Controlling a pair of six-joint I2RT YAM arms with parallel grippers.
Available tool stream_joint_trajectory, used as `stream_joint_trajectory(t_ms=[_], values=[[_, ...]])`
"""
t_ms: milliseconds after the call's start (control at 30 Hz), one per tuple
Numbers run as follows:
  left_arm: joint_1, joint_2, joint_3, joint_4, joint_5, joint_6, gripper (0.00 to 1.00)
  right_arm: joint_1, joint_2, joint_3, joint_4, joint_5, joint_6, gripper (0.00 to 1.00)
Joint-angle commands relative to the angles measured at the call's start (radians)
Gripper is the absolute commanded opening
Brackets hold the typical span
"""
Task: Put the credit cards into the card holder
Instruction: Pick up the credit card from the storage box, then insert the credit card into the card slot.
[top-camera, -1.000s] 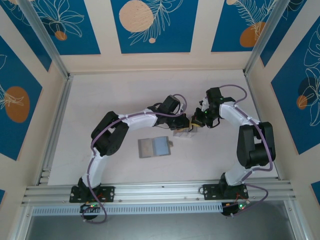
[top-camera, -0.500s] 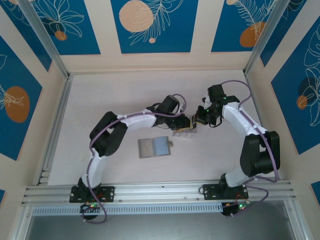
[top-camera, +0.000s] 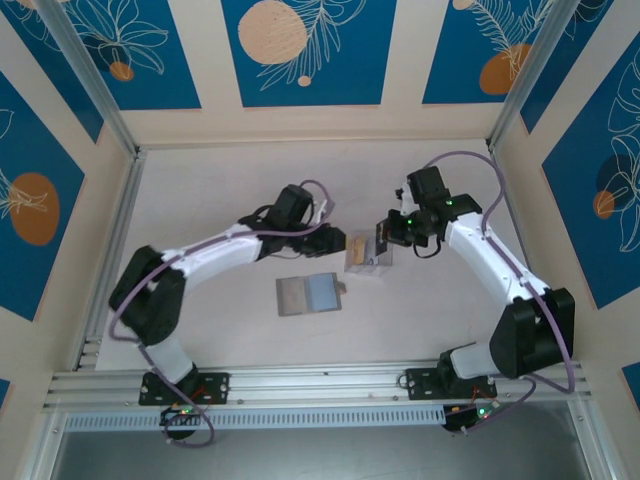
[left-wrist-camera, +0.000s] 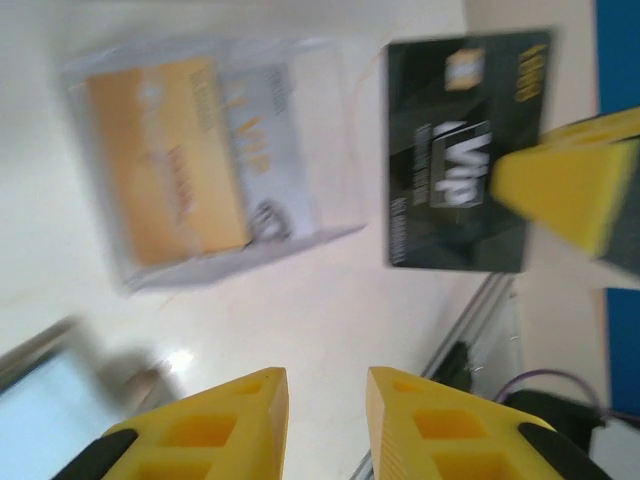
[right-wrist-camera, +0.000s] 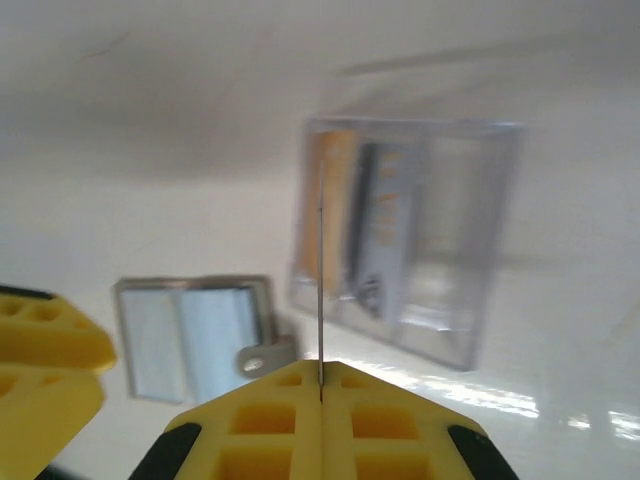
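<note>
Right jaws clamped on a black card (left-wrist-camera: 430, 100) next to the clear box (top-camera: 367, 255). Left jaws slightly apart, nothing between them. Wallet (top-camera: 308, 294) lies open on the bench (top-camera: 220, 190).

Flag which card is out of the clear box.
The black VIP card, pinched in the right gripper. The orange card and the pale grey card sit inside the clear box.

The top camera looks down from above and behind the near edge, taking in the whole table (top-camera: 200, 200). Both wrist cameras sit close, sharing the clear box (left-wrist-camera: 210, 160) and card holder (right-wrist-camera: 190, 335).
</note>
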Motion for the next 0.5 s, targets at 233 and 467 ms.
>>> stream_joint_trajectory(t_ms=[233,467], values=[[0.006,-0.14,-0.231,-0.285,-0.283,0.21,0.23,0.234,0.063,-0.176,0.432,-0.284,0.078,0.0],[0.006,-0.128,-0.269,-0.301,-0.382,0.223,0.23,0.312,0.141,-0.294,0.682,-0.281,0.16,0.0]])
